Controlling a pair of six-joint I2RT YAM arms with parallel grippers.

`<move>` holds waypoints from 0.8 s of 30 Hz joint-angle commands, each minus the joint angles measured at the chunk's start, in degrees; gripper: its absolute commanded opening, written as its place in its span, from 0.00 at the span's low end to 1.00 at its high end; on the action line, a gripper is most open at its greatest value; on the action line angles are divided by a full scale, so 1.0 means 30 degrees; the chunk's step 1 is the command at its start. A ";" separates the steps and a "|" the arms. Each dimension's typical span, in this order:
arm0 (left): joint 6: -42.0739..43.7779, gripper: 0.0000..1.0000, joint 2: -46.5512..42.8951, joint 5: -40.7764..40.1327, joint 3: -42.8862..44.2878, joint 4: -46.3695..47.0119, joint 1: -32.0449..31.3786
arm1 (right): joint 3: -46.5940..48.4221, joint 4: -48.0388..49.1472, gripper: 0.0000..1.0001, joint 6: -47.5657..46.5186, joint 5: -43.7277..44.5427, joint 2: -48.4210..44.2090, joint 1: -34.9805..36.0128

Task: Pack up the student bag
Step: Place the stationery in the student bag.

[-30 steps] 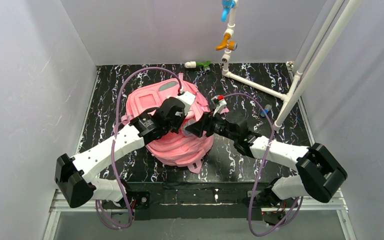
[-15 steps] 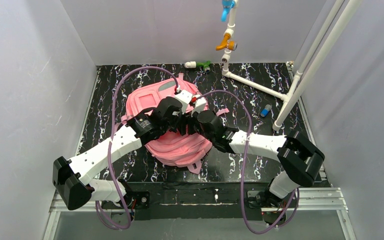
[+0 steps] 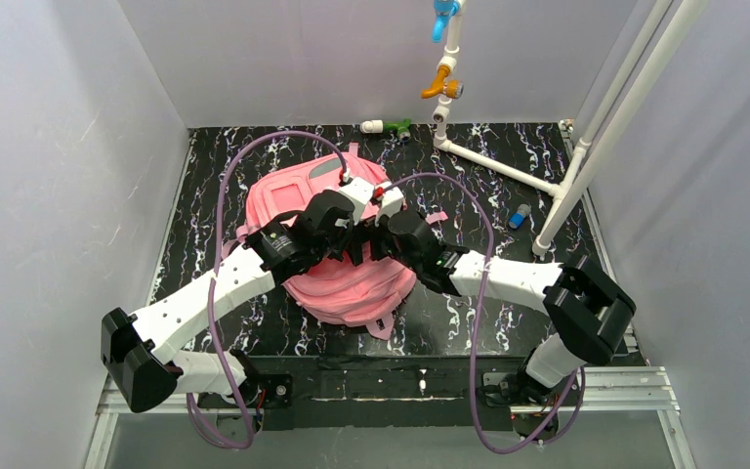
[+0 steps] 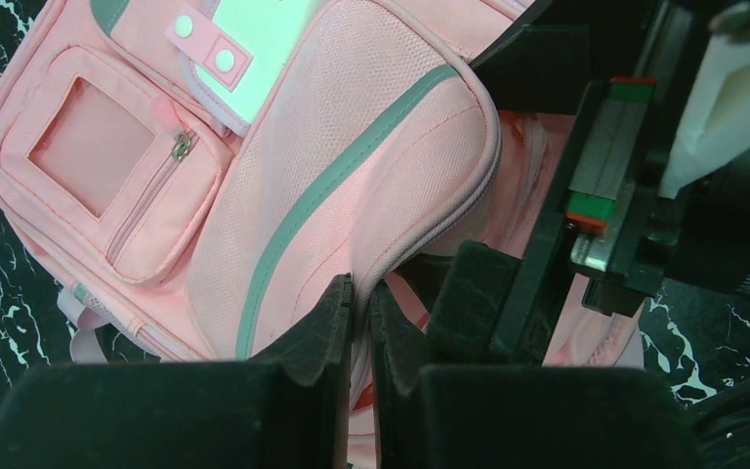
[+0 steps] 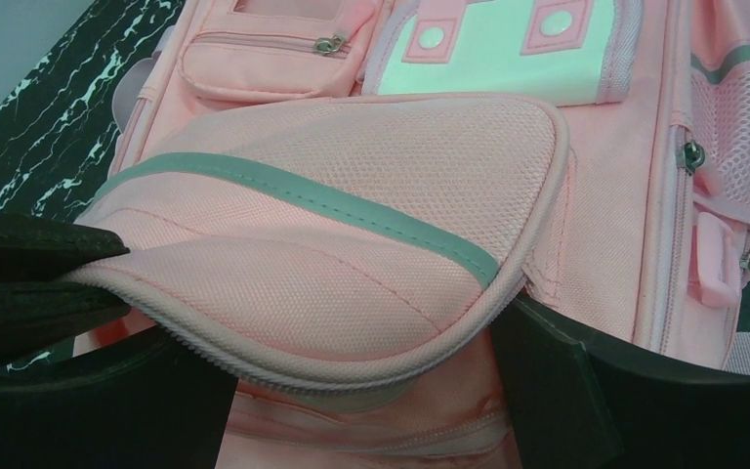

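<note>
The pink student bag (image 3: 283, 205) lies flat in the middle of the black marbled table. My left gripper (image 3: 354, 240) is over its middle, shut on the piped edge of the bag's front flap (image 4: 381, 166), and holds that edge lifted (image 4: 361, 289). My right gripper (image 3: 379, 240) faces it from the right. It is open, and its two wide-apart fingers (image 5: 557, 381) sit just under the raised flap (image 5: 352, 244) at the bag's opening (image 5: 361, 401). The left gripper's fingers (image 5: 29, 283) show pinching the flap in the right wrist view. The inside of the bag is hidden.
A white pipe frame (image 3: 508, 168) runs across the back right, with an orange valve (image 3: 439, 86) and a blue valve (image 3: 442, 18) above. A green-and-white fitting (image 3: 388, 126) lies at the back edge. A small blue piece (image 3: 519, 216) lies right of the bag. Grey walls close in both sides.
My right arm has turned and lowered its open gripper a little at the flap, beside the left gripper. The left gripper has kept its hold on the flap.
</note>
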 commanded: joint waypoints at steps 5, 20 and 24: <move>-0.0894 0.00 -0.1168 -0.0367 0.0115 0.0949 -0.0192 | -0.1834 0.3260 0.82 0.0106 -0.0363 -0.1044 0.0372; -0.2242 0.00 -0.1333 -0.0060 0.0582 0.1001 -0.0185 | -0.0294 0.3942 0.53 -0.1636 0.5193 0.0776 0.0716; -0.2057 0.00 -0.1394 -0.0487 0.0985 0.1095 -0.0181 | 0.0331 0.0867 0.58 -0.2851 0.5181 -0.0574 0.0767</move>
